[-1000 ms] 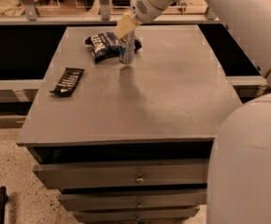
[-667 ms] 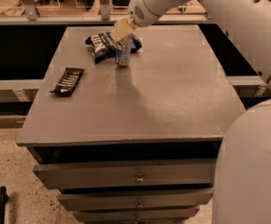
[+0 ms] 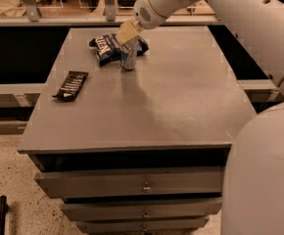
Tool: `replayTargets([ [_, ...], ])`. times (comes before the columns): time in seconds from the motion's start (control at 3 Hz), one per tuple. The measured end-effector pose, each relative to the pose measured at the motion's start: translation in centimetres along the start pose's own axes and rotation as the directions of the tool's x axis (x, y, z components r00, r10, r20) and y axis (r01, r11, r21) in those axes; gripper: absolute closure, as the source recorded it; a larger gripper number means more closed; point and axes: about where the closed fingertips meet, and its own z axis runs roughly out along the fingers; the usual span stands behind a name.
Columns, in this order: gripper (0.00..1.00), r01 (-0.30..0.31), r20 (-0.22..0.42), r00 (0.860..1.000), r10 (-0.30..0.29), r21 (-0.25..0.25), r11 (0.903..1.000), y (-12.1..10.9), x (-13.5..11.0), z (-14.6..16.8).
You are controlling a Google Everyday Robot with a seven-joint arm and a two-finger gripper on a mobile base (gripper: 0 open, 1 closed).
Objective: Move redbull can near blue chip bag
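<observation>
We see the grey table [image 3: 181, 111] with everything on it gathered in its far left part. The near half and the whole right side, out to the right edge and the near right corner, lie open.

The redbull can [image 3: 128, 58] stands upright on the top, well in from the far edge and left of the middle. It is just beside the blue chip bag [image 3: 107, 45], on the bag's near right side; we cannot tell whether the two touch. The bag lies toward the far left corner, a little in from the far edge.

The gripper [image 3: 126, 35] sits right at the can's top, reaching in from the far right on the white arm [image 3: 161, 4]. We cannot tell whether it is clamped on the can or loose from it.

A flat black packet [image 3: 71, 84] lies near the left edge, about halfway along it, well apart from can and bag.

We count one can, one bag, one packet, and three drawer fronts [image 3: 132, 182] below the near edge.
</observation>
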Motion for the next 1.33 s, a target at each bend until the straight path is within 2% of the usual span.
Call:
replayTargets([
  [0.33,0.0,0.001,-0.002,1.0,-0.001,-0.004,1.0,0.1,0.0,0.3],
  [0.67,0.0,0.0,0.002,1.0,0.0,-0.015,0.9999,0.2,0.1,0.4],
  [1.0,0.0,0.012,0.045,0.999,-0.01,-0.029,0.9995,-0.4,0.8,-0.7],
  [1.33,0.0,0.039,0.2,0.98,-0.02,-0.087,0.9955,-2.1,2.7,-4.5],
])
